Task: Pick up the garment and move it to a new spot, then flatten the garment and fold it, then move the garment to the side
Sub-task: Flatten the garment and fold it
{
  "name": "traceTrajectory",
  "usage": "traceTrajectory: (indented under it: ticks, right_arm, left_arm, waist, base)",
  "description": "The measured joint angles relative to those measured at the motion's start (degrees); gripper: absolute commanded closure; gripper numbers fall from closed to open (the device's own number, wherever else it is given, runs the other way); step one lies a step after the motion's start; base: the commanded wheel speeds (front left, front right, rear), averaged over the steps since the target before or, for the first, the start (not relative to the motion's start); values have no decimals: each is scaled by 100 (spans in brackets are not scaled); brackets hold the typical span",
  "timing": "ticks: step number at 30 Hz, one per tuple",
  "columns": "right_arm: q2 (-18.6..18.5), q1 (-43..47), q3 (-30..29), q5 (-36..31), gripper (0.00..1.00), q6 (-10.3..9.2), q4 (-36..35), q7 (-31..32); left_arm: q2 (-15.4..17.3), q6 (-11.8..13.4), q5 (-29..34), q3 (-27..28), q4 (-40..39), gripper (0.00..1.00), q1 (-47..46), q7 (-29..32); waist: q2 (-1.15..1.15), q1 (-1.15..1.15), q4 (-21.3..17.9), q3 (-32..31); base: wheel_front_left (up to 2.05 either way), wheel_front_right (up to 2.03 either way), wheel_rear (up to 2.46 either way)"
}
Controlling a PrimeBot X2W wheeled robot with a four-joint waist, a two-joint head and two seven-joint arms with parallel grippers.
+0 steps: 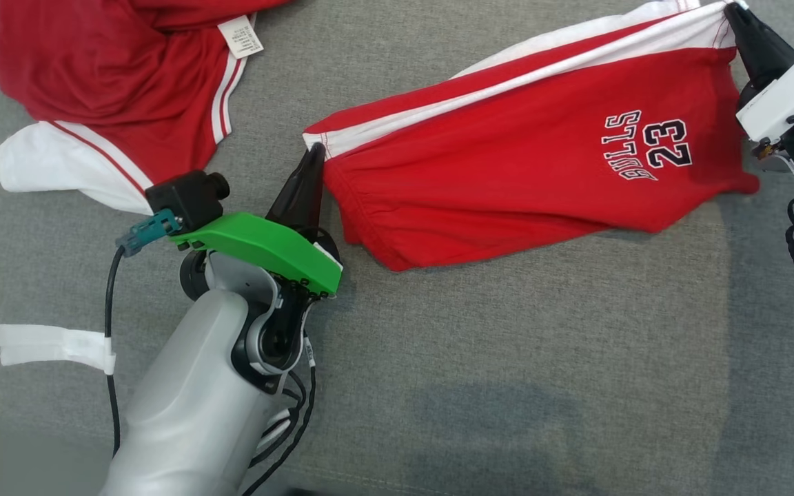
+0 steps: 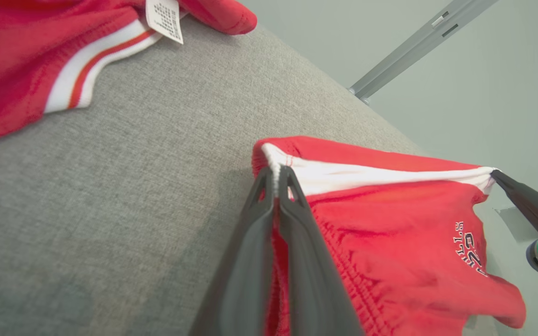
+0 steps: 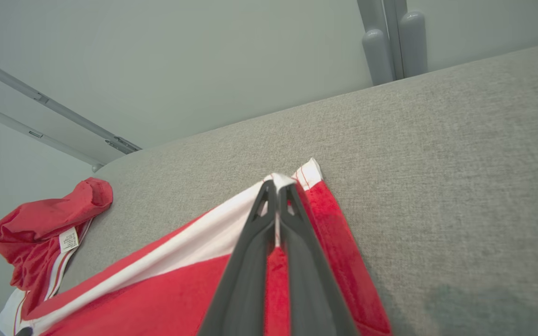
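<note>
Left gripper [image 1: 313,150] stands in the middle of the scene, right of two other things. A crumpled second red garment [image 1: 114,69] with white trim and a white label [image 1: 240,36] lies at the far left. A strip of white tape [image 1: 52,344] sits on the grey cloth surface [image 1: 507,386] at the near left. This gripper's wrist carries a green mount [image 1: 266,248] with a small black camera [image 1: 187,196]. Its two dark fingers are pressed together on the left corner of the garment [image 1: 507,165], right where the white band ends. The left wrist view shows that pinch up close [image 2: 276,175], with the white edge squeezed between the tips. The garment, a pair of red shorts, spreads from there to the right across the far middle of the surface. Its white band is drawn in a straight line that runs farther away as it goes right. The red cloth below the band sags in soft folds toward the near side. I cannot tell whether its lower edge touches the surface. Near its right end is a dark "BULLS 23" print [image 1: 648,146], sideways in the head view. At the far right, the right gripper [image 1: 733,8] is likewise clamped tight on the other corner of the white band. In its own wrist view the cloth is caught between the closed fingertips [image 3: 277,185].
</note>
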Motion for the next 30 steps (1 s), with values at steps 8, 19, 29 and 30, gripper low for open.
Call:
traceTrajectory:
  ticks: [8,19,29,30]
  right_arm:
    - [-147,-354,124,-93,100,0,568,-143]
    - [-352,-514,359,-187,100,0,880,-136]
    - [-415,-677,495,-298,100,0,1150,-278]
    - [-413,-705,510,-304,100,0,1196,-290]
  left_arm:
    - [-205,-14,-57,-216,302,100,-283,88]
    - [-296,0,-73,-422,575,91,-530,97]
    - [-327,37,-99,-539,671,45,-684,22]
    - [-331,41,-99,-545,670,4,-695,-9]
  waist:
    - [0,0,192,5]
    - [0,0,166,42]
    - [0,0,253,-8]
    - [0,0,258,-9]
  base:
    - [0,0,0]
    - [0,0,0]
    - [0,0,0]
    - [0,0,0]
